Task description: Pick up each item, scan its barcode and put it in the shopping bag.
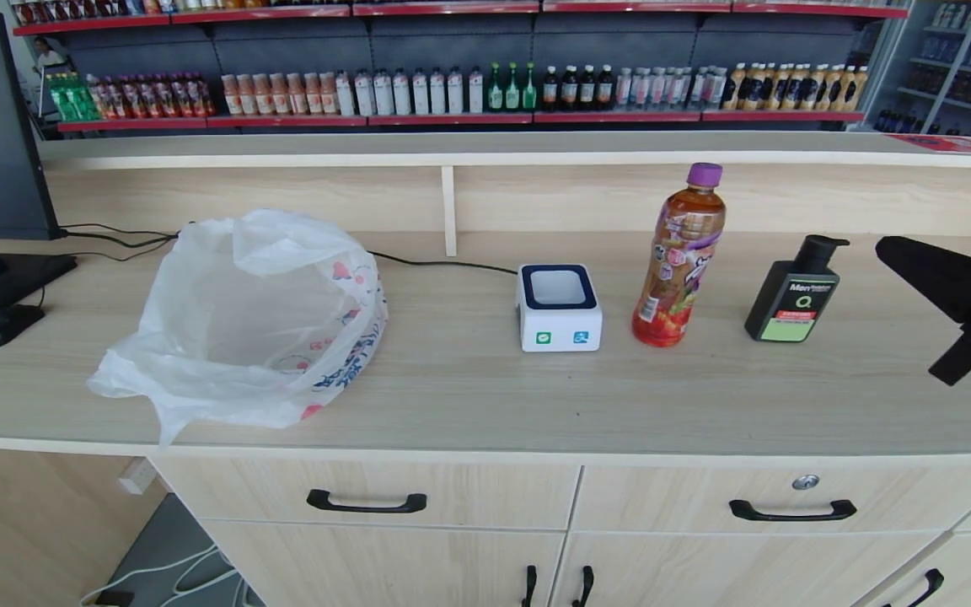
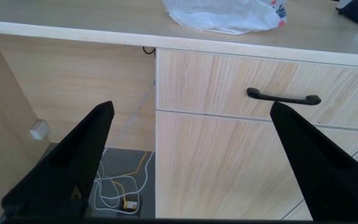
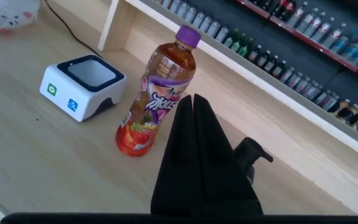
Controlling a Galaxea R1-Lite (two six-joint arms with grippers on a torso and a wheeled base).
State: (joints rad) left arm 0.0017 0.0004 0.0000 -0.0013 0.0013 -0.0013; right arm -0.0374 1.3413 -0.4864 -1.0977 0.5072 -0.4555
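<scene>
Standing on the table (image 1: 469, 396) in the head view were the bag (image 1: 241, 329) at the left with its mouth open, the scanner (image 1: 559, 308) in the middle, the bottle (image 1: 678, 257) just right of it, and the pump bottle (image 1: 793, 291) farther right. The right claw (image 1: 898, 253) hung over the table's right end, near the pump bottle but apart from it.

From the left wrist, the left claw (image 2: 192, 107) gaped wide and held nothing, low before the drawer (image 2: 229, 78), with the bag (image 2: 225, 15) on the table edge above.

From the right wrist, the right claw (image 3: 192, 102) had its fingers pressed together on nothing, near the upright bottle (image 3: 157, 93), with the scanner (image 3: 82, 84) beyond and the pump bottle (image 3: 253, 152) partly hidden behind the fingers.
</scene>
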